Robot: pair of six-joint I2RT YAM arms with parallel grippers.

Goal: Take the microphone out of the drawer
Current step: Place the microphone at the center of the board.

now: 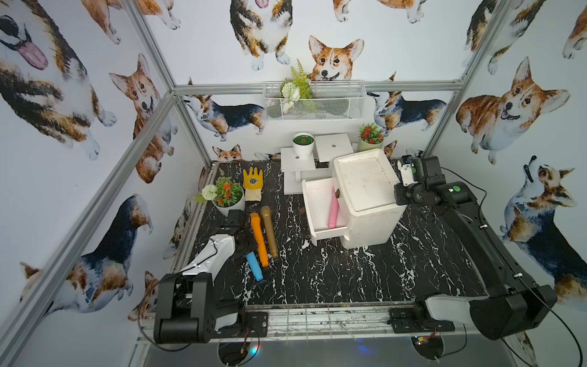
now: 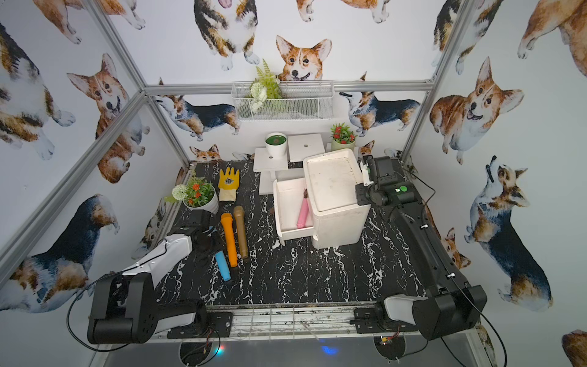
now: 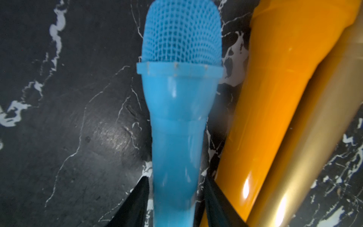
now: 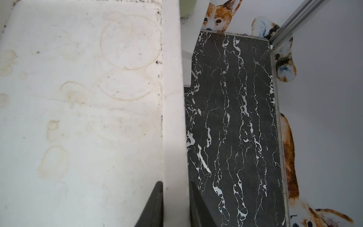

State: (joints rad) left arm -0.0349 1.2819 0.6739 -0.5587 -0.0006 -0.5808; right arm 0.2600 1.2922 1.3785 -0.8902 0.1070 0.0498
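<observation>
Four microphones are in the scene, and only the pink microphone lies in the drawer. The drawer stands pulled out of the white cabinet toward the left edge of the black, white-veined tabletop. In both top views the pink microphone rests on the drawer floor, lengthwise along the side nearest the cabinet body, with neither claw near it. The cabinet sits toward the far right corner of the tabletop.

Near the left edge, the blue microphone, the orange microphone and the gold microphone lie flat on the tabletop, side by side. The left claw is down over the blue one's handle. In the left wrist view its dark fingers stand apart on either side of the handle, with a sliver of tabletop showing between one finger and the blue plastic. The mesh head points toward the far edge.

The right claw is clamped on the raised rim along the right side of the cabinet's stained top, one finger inside the rim and one outside it, as the right wrist view shows.

A yellow glove lies flat toward the far left corner, just beside a potted plant with orange flowers.
</observation>
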